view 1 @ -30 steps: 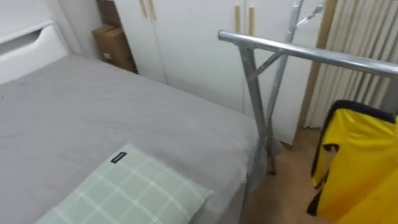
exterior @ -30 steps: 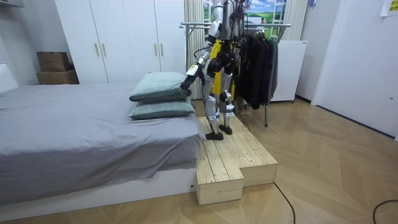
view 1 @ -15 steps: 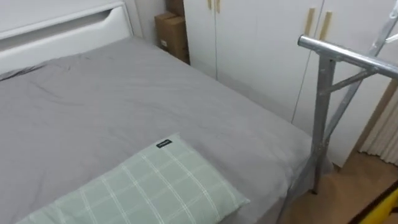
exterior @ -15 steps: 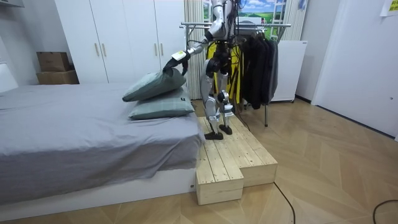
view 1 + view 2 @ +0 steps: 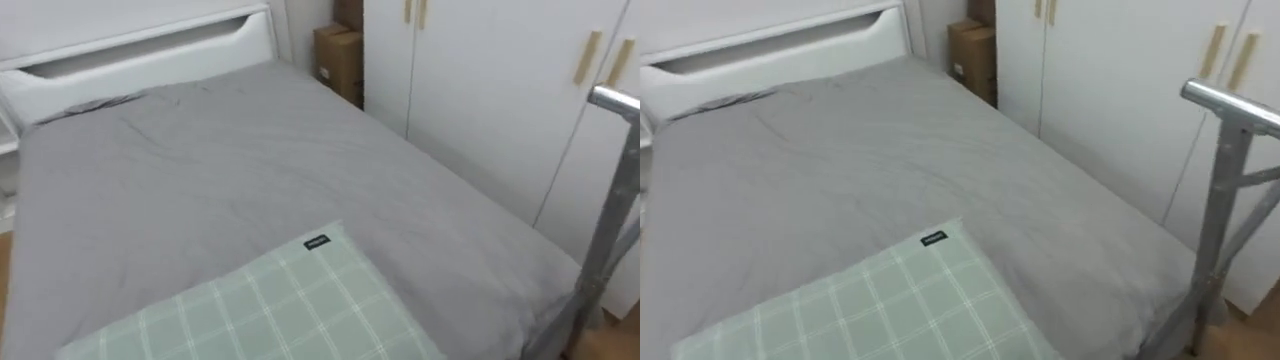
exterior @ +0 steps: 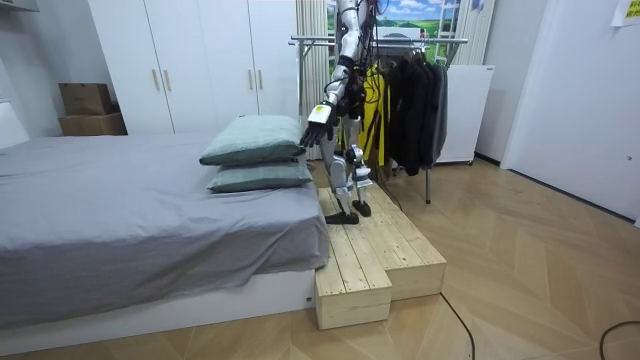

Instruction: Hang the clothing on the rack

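Note:
In the room view I stand on a wooden platform (image 6: 375,250) between the bed and a metal clothes rack (image 6: 380,41). A yellow garment (image 6: 373,95) hangs on the rack behind me, beside several dark clothes (image 6: 415,100). My left hand (image 6: 318,114) reaches to the near end of the upper green checked pillow (image 6: 252,138), with fingers relaxed and open. That pillow (image 5: 270,310) lies at the bottom of the eye views. The rack's end bar (image 5: 1230,108) shows at the right edge.
The grey bed (image 5: 220,170) stretches ahead to a white headboard (image 5: 140,50). A second pillow (image 6: 258,177) lies under the first. White wardrobes (image 6: 190,60) and cardboard boxes (image 5: 340,55) stand behind the bed. Wooden floor spreads on the room view's right.
The upper pillow, lifted by its near end half a second ago, lies flat again and my hand has let go. My head has turned left towards the bed.

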`<state>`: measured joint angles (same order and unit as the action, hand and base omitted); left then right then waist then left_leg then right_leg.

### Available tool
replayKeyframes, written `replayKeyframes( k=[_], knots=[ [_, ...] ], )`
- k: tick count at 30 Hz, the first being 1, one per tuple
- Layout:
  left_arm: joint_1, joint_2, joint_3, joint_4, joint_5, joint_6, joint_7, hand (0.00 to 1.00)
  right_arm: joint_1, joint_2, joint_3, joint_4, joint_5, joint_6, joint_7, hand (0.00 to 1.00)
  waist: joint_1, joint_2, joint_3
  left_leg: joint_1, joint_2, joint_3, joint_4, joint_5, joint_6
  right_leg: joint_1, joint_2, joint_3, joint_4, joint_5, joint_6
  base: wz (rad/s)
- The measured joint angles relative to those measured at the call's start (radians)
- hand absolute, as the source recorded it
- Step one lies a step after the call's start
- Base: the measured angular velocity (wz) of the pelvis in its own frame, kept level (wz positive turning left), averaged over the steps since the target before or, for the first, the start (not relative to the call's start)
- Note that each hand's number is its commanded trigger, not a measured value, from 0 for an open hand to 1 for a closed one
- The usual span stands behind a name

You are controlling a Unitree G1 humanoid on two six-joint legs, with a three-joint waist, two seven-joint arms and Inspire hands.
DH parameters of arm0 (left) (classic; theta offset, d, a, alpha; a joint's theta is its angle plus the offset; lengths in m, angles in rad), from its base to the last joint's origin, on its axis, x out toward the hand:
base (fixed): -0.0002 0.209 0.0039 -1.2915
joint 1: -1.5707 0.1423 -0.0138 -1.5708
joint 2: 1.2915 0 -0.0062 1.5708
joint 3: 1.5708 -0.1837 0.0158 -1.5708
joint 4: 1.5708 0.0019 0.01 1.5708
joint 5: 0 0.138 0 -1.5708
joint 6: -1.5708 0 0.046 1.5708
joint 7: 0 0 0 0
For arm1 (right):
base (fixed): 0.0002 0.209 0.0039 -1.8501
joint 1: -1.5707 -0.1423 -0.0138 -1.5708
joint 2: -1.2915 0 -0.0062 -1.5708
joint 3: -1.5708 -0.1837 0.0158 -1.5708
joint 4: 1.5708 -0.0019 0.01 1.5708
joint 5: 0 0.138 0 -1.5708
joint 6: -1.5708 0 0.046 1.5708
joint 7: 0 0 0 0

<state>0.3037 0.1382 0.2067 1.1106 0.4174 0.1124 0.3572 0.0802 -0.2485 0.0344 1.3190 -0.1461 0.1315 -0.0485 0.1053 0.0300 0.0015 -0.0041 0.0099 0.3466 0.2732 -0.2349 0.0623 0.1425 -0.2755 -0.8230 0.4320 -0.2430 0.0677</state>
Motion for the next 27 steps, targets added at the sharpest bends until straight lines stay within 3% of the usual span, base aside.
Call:
replayKeyframes(
  k=[2, 4, 6, 7, 9, 12, 14, 15, 16, 17, 20, 23, 27],
  knots=[
    [0.003, 0.000, 0.027, 0.044, -0.033, -0.004, -0.023, 0.00, 0.001, 0.000, -0.011, 0.000, -0.023, 0.000, -0.004, 0.00, 0.012, 0.001, 0.0004, -0.001, -0.010, -0.021, 0.010, -0.008, 0.016, 0.009, -0.005, 0.003, 0.001, 0.011, 0.015, 0.34],
    [0.007, 0.005, 0.038, 0.082, -0.038, -0.001, -0.044, 0.00, 0.005, 0.000, -0.015, 0.000, -0.028, 0.000, -0.004, 0.00, 0.013, -0.002, -0.0009, -0.003, -0.027, -0.059, 0.021, -0.017, 0.032, 0.017, -0.007, 0.050, 0.002, 0.017, 0.018, 0.50],
    [0.012, 0.007, 0.046, 0.089, -0.078, 0.011, -0.065, 0.00, 0.014, 0.001, -0.019, 0.000, -0.026, 0.003, -0.005, 0.00, 0.011, -0.011, -0.0007, -0.002, -0.053, -0.123, 0.039, -0.032, 0.058, 0.012, -0.003, 0.187, 0.020, 0.025, 0.010, 0.75],
    [0.013, 0.007, 0.046, 0.089, -0.084, 0.012, -0.066, 0.00, 0.016, 0.003, -0.019, -0.001, -0.024, 0.005, -0.005, 0.00, 0.009, -0.011, -0.0009, 0.002, -0.060, -0.144, 0.040, -0.034, 0.065, 0.008, -0.001, 0.224, 0.031, 0.026, 0.008, 0.92],
    [0.001, 0.008, 0.045, 0.088, -0.093, 0.015, -0.082, 0.00, 0.018, 0.017, -0.028, -0.001, -0.021, 0.021, -0.005, 0.00, 0.007, -0.016, -0.0012, 0.003, -0.070, -0.225, 0.051, -0.030, 0.082, -0.020, 0.035, 0.372, 0.037, 0.004, 0.003, 1.05],
    [-0.013, 0.011, 0.042, 0.086, -0.133, 0.019, -0.110, 0.00, 0.034, 0.032, -0.028, 0.000, -0.019, 0.027, -0.005, 0.00, -0.005, -0.026, 0.0004, 0.022, -0.077, -0.329, 0.053, -0.025, 0.090, -0.070, 0.083, 0.461, 0.012, -0.006, 0.003, 1.20],
    [-0.012, 0.011, 0.044, 0.087, -0.152, 0.021, -0.117, 0.00, 0.034, 0.043, -0.036, 0.002, -0.020, 0.040, -0.005, 0.00, -0.014, -0.038, 0.0018, 0.034, -0.090, -0.389, 0.058, -0.026, 0.090, -0.093, 0.113, 0.522, -0.060, 0.018, -0.008, 0.99],
    [-0.012, 0.012, 0.043, 0.086, -0.152, 0.020, -0.120, 0.00, 0.032, 0.047, -0.041, 0.002, -0.020, 0.042, -0.005, 0.00, -0.021, -0.042, 0.0038, 0.035, -0.097, -0.409, 0.063, -0.026, 0.090, -0.098, 0.121, 0.534, -0.091, 0.041, -0.008, 1.06],
    [-0.014, 0.013, 0.043, 0.086, -0.153, 0.019, -0.126, 0.00, 0.032, 0.055, -0.059, 0.002, -0.022, 0.043, -0.004, 0.00, -0.026, -0.057, 0.0052, 0.035, -0.112, -0.441, 0.069, -0.026, 0.090, -0.116, 0.133, 0.564, -0.144, 0.111, -0.006, 0.94],
    [-0.015, 0.007, 0.038, 0.087, -0.168, 0.019, -0.133, 0.00, 0.035, 0.057, -0.059, 0.002, -0.025, 0.042, -0.002, 0.00, -0.029, -0.060, 0.0038, 0.032, -0.119, -0.469, 0.078, -0.033, 0.086, -0.112, 0.140, 0.575, -0.157, 0.126, 0.012, 0.77],
    [-0.029, 0.005, 0.010, 0.086, -0.212, 0.018, -0.145, 0.00, 0.018, 0.064, -0.056, -0.003, -0.030, 0.041, 0.022, 0.00, -0.029, -0.051, 0.0050, 0.018, -0.111, -0.497, 0.078, -0.041, 0.075, -0.099, 0.158, 0.577, -0.193, 0.128, 0.013, 0.30],
    [-0.047, 0.001, 0.008, 0.086, -0.228, 0.013, -0.151, 0.00, 0.017, 0.067, -0.056, -0.010, -0.034, 0.041, 0.044, 0.00, -0.019, -0.046, 0.0050, 0.039, -0.098, -0.496, 0.058, -0.044, 0.067, -0.088, 0.171, 0.582, -0.196, 0.118, 0.011, -0.02],
    [-0.060, -0.008, 0.012, 0.084, -0.229, 0.012, -0.154, 0.00, 0.016, 0.069, -0.057, -0.009, -0.057, 0.034, 0.052, 0.00, -0.028, -0.061, 0.0071, 0.066, -0.089, -0.487, 0.026, -0.043, 0.058, -0.082, 0.178, 0.603, -0.195, 0.090, 0.003, -0.11]
  ],
)
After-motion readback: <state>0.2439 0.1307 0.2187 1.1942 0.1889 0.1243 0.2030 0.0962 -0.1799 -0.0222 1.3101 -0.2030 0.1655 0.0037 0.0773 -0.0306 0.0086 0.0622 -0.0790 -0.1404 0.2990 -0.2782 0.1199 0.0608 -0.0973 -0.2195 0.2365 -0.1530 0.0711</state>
